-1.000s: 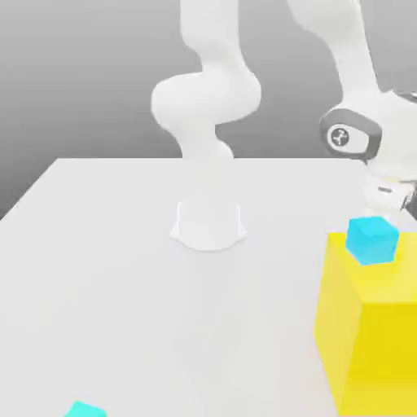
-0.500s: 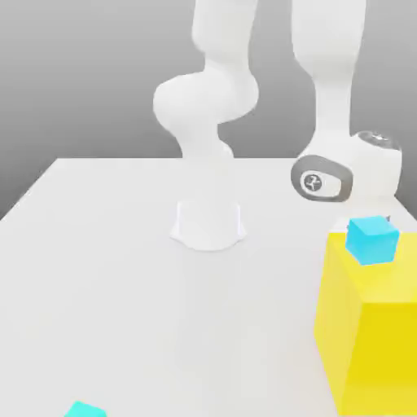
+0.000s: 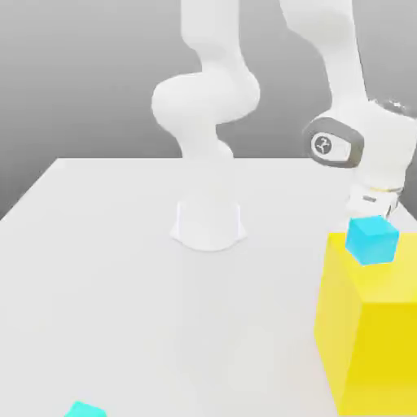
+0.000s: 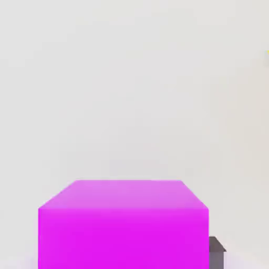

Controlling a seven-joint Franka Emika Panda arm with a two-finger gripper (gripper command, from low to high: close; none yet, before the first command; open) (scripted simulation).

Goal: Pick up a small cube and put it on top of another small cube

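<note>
The fingers (image 4: 217, 258) are closed on a magenta cube (image 4: 123, 239), pinching it; in the hand view one dark finger lies right against the cube's side. The magenta cube's upper face and one side are in sight, its lower part cut off by the picture's edge, with the pale worktop (image 3: 204, 326) beyond it.

In the exterior view, a big yellow block (image 3: 383, 350) stands on the worktop at the exterior view's right, upright, its flat top carrying a small blue cube (image 3: 371, 240). The blue cube sits near the block's edge on the exterior view's left. A small cyan cube (image 3: 85, 410) lies at the near edge of the picture, toward the exterior view's left, partly cut off and well apart from the yellow block. The white arm (image 3: 206, 98) rises from its base and reaches over to the exterior view's right, its wrist bent down behind the yellow block.
</note>
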